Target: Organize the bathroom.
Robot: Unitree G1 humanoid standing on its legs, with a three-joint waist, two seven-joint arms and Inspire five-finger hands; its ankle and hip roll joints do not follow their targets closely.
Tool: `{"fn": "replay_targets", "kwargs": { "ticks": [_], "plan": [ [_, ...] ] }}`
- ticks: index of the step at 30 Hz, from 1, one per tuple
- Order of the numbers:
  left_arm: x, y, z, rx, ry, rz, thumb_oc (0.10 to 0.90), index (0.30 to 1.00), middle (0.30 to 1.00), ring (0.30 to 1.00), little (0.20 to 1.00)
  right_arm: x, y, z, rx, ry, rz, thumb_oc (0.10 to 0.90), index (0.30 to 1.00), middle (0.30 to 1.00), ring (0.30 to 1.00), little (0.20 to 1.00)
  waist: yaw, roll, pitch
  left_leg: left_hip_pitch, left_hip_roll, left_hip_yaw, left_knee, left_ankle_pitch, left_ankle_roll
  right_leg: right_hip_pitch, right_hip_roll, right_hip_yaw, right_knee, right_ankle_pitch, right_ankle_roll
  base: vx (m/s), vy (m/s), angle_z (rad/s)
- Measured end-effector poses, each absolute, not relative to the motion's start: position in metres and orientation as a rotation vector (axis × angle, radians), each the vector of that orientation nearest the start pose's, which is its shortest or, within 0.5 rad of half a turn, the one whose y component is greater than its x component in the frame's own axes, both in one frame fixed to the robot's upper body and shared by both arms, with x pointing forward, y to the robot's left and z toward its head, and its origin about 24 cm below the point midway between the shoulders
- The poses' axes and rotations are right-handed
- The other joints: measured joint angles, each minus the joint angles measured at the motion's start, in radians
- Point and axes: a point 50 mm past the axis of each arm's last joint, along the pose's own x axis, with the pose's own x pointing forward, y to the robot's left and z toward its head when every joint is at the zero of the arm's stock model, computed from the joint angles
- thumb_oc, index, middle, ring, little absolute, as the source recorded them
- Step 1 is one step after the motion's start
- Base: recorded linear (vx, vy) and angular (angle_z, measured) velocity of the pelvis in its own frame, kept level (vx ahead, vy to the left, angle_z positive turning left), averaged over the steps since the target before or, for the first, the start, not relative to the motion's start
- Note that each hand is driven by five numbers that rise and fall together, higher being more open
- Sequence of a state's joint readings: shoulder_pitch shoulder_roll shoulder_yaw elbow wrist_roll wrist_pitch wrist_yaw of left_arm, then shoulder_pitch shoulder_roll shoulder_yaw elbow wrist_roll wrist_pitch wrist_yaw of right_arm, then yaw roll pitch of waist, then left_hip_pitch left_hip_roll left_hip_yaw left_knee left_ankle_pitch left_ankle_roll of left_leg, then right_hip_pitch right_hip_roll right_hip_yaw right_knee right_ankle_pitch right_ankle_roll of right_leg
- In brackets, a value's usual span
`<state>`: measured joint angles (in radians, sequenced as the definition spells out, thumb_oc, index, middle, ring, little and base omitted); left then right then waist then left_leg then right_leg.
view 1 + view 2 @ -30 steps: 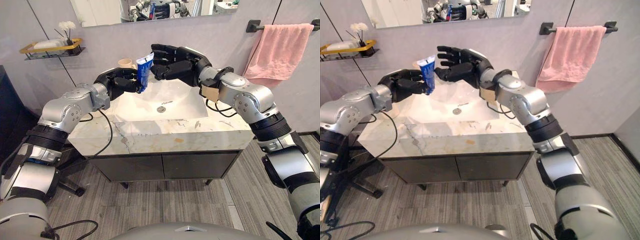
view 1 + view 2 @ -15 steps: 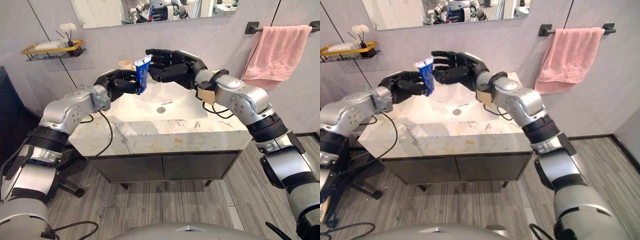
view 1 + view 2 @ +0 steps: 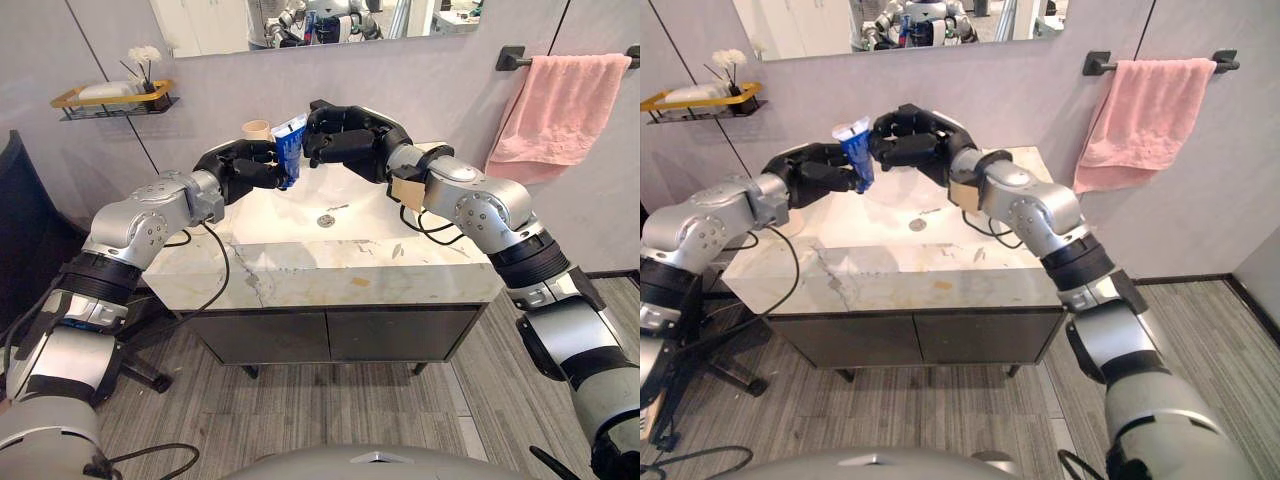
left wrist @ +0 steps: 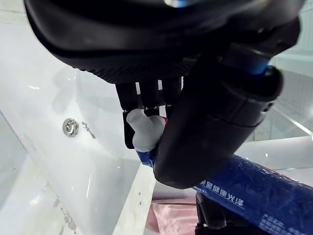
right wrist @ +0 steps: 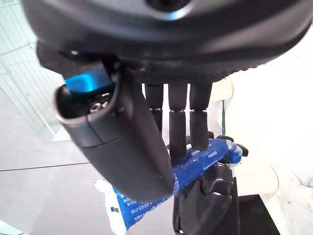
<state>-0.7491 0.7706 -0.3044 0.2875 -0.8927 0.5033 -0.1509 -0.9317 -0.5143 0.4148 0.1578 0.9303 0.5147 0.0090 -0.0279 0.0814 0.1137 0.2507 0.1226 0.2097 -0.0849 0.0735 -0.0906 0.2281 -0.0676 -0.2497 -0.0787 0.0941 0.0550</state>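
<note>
Blue toothpaste tube [image 3: 290,150], white cap down, upright, held above basin.

Silver-grey arms, dark hands

Each arm was built of rounded silver-grey shells with black ribbed bands between them — the left hand [image 3: 243,166] and right hand [image 3: 345,143] were matt black, and a tan patch sat at the right wrist.

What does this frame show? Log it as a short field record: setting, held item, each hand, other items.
setting: marble vanity with white sink
held item: blue tube, above the sink
left hand: shut on the blue tube
right hand: fingers and thumb closing on the tube's upper end
other items: beige cup behind; pink towel on rail; wall shelf
</note>
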Motion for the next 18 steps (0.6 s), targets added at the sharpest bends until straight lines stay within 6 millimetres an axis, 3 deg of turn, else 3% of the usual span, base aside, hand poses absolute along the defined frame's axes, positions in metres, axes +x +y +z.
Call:
{"fn": "replay_targets", "kwargs": {
  "ticks": [4, 5, 6, 18],
  "plan": [
    [0.356, 0.206, 0.176, 0.008, 0.206, -0.371, 0.400, 0.300, 0.300, 0.300, 0.300, 0.353, -0.088, 0.217, 0.041, 0.051, 0.630, 0.400, 0.300, 0.300, 0.300, 0.300, -0.002, 0.000, 0.000, 0.000, 0.000, 0.000, 0.000, 0.000, 0.000, 0.000, 0.000, 0.000, 0.000, 0.000, 0.000, 0.00, 0.000, 0.00],
    [0.356, 0.206, 0.176, 0.008, 0.206, -0.371, 0.400, 0.300, 0.300, 0.300, 0.300, 0.353, -0.088, 0.217, 0.041, 0.051, 0.631, 0.551, 0.526, 0.526, 0.526, 0.526, -0.002, 0.000, 0.000, 0.000, 0.000, 0.000, 0.000, 0.000, 0.000, 0.000, 0.000, 0.000, 0.000, 0.000, 0.000, 0.00, 0.000, 0.00],
    [0.356, 0.206, 0.176, 0.008, 0.206, -0.371, 0.400, 0.300, 0.300, 0.300, 0.300, 0.353, -0.088, 0.216, 0.041, 0.052, 0.630, 0.800, 0.900, 0.900, 0.900, 0.900, -0.003, 0.000, 0.000, 0.000, 0.000, 0.000, 0.000, 0.000, 0.000, 0.000, 0.000, 0.000, 0.000, 0.000, 0.000, 0.00, 0.000, 0.00],
    [0.356, 0.207, 0.176, 0.010, 0.205, -0.356, 0.400, 0.300, 0.300, 0.300, 0.300, 0.352, -0.101, 0.211, -0.024, 0.061, 0.703, 0.800, 0.900, 0.900, 0.900, 0.900, -0.002, 0.000, 0.000, 0.000, 0.000, 0.002, 0.000, 0.000, 0.000, -0.001, 0.000, 0.002, 0.000, 0.000, 0.000, 0.00, 0.000, 0.00]
  ]
}}
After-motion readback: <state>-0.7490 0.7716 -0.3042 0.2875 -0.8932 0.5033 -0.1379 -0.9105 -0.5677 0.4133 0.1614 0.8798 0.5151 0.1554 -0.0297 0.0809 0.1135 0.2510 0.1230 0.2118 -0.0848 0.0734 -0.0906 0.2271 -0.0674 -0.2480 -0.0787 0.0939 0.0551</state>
